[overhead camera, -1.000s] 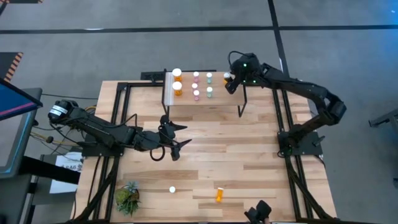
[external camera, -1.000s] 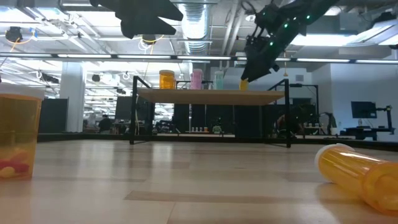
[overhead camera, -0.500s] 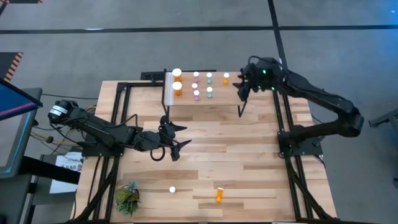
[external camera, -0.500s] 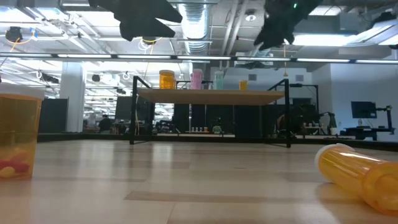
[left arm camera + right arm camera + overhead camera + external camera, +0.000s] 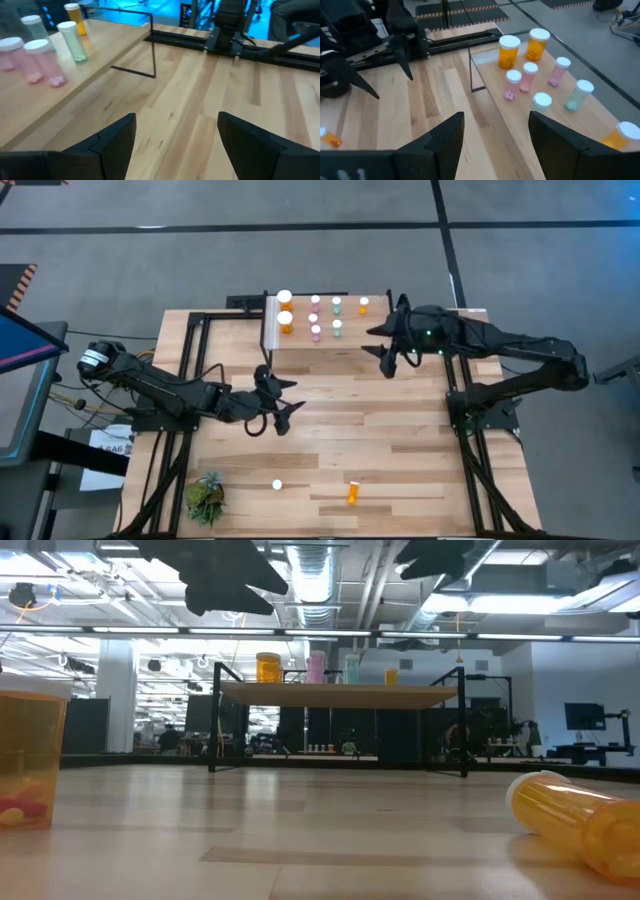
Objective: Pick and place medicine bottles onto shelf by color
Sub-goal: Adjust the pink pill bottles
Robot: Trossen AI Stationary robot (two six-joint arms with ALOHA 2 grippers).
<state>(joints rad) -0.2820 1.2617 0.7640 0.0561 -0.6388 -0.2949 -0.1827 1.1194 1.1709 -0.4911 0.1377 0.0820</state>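
Shelf (image 5: pixel 330 340): stands at the far side of the bench (image 5: pixel 400 450), with a white strip at its left end; it is the landmark for what follows.
Large orange bottles (image 5: pixel 285 322): two, upright on the shelf, just beside the white strip, one behind the other.
Pink bottles (image 5: pixel 316 332): three small ones in a line on the shelf, next over from the large orange pair.
Pale green bottles (image 5: pixel 337 327): two, upright on the shelf, just beyond the pink line.
Small orange bottle (image 5: pixel 363 305): upright near the shelf's far right corner, standing alone.
Fallen orange bottle (image 5: pixel 353 493): lies on its side on the bench, well in front of the shelf.
White-capped bottle (image 5: pixel 277 484): upright on the bench, well in front of the shelf, left of the fallen one.
Right end effector (image 5: pixel 386 345): hangs above the shelf's right front corner, fingers spread, holding nothing.
Left end effector (image 5: pixel 286 395): hangs over the bench just in front of the shelf's left end, fingers spread, empty.
Potted plant (image 5: pixel 206 496): on the bench, far from the shelf, at the near left.
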